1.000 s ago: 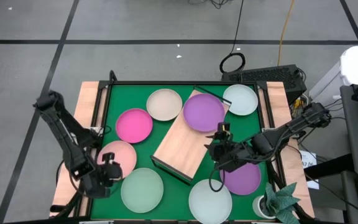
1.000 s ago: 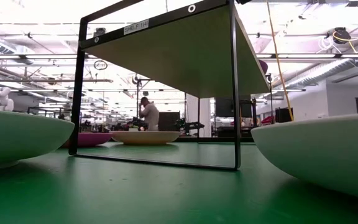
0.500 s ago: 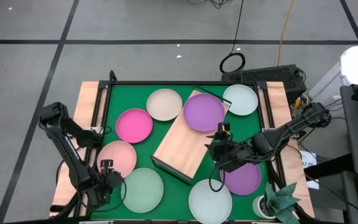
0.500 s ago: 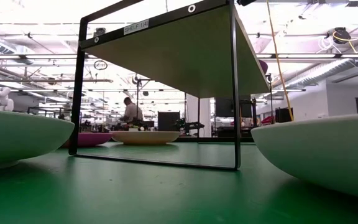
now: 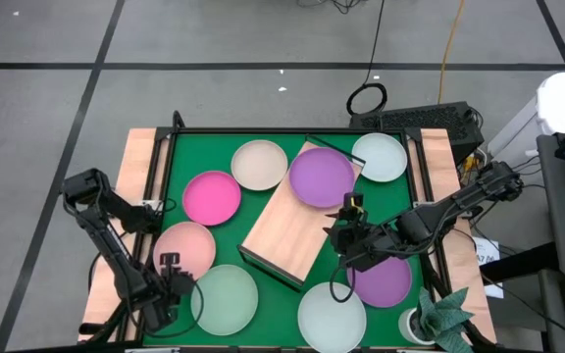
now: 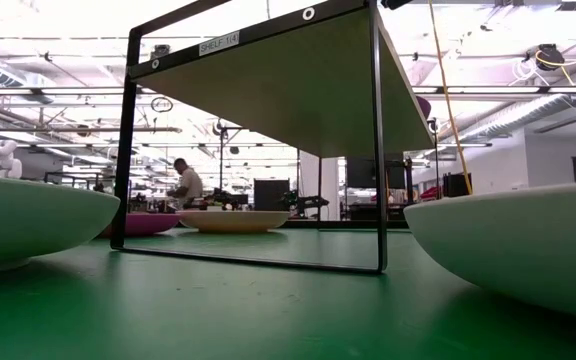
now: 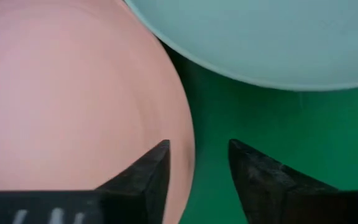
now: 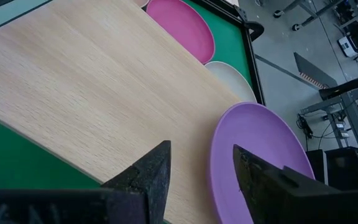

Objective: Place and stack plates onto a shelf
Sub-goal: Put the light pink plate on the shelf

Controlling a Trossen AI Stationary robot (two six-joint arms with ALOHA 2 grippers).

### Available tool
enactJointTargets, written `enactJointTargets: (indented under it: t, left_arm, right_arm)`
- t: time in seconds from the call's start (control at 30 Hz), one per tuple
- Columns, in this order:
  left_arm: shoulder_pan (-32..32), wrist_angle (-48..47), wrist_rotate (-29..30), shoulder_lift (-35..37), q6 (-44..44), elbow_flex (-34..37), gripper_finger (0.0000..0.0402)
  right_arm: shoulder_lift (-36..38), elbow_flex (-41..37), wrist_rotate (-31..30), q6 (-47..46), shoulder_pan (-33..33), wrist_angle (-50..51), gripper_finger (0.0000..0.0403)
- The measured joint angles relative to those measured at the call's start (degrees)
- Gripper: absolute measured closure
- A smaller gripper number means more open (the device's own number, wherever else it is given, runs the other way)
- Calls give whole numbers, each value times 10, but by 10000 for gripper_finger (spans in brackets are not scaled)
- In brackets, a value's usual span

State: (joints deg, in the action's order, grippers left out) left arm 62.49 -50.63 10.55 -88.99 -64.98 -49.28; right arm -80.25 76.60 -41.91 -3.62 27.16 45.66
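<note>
The salmon pink plate (image 5: pixel 186 245) lies flat on the green mat near the table's left near corner. My left gripper (image 5: pixel 170 271) hangs open over that plate's near rim. In the left wrist view one finger (image 7: pixel 145 180) is over the plate's inside and the other (image 7: pixel 260 183) over the mat outside. The wooden shelf (image 5: pixel 292 221) stands slantwise mid-table with a purple plate (image 5: pixel 322 177) resting on its far end. My right gripper (image 5: pixel 346 224) is open above the shelf's right edge, and in its wrist view it (image 8: pixel 201 180) looks along the board (image 8: pixel 104 93) at that purple plate (image 8: pixel 253 162). My left gripper stands astride the salmon plate's near rim (image 7: pixel 188 155), coming from above with its fingers pointing down, one finger inside the rim and one outside. I cannot tell whether either finger touches the plate, which lies flat on the mat.
Other plates lie on the mat: cream (image 5: pixel 259 165), magenta (image 5: pixel 212 197), whitish blue (image 5: pixel 379 157), mint (image 5: pixel 224 299) just beside the salmon one, whitish (image 5: pixel 332 317) and a second purple (image 5: pixel 383 281). A small potted plant (image 5: pixel 437 319) stands at the right near corner.
My left arm has drawn back toward the table's near edge and folded lower, bringing its gripper from over the salmon plate's near part to its near rim. My right arm and all plates have kept still. A person in the room behind has walked leftward.
</note>
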Motion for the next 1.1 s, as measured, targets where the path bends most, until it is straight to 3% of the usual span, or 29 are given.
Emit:
enactJointTargets:
  t: [0.2,0.63,0.9,1.1]
  left_arm:
    - [6,-1,0,0,-1,0,308]
    - [10,-3,3,-51,-9,-1,319]
    - [11,-23,10,-48,-13,-4,388]
    - [10,-100,11,-52,-14,-34,391]
  right_arm:
    - [0,0,0,0,0,0,246]
    - [0,0,0,0,0,0,246]
    - [0,0,0,0,0,0,246]
    - [0,0,0,0,0,-2,246]
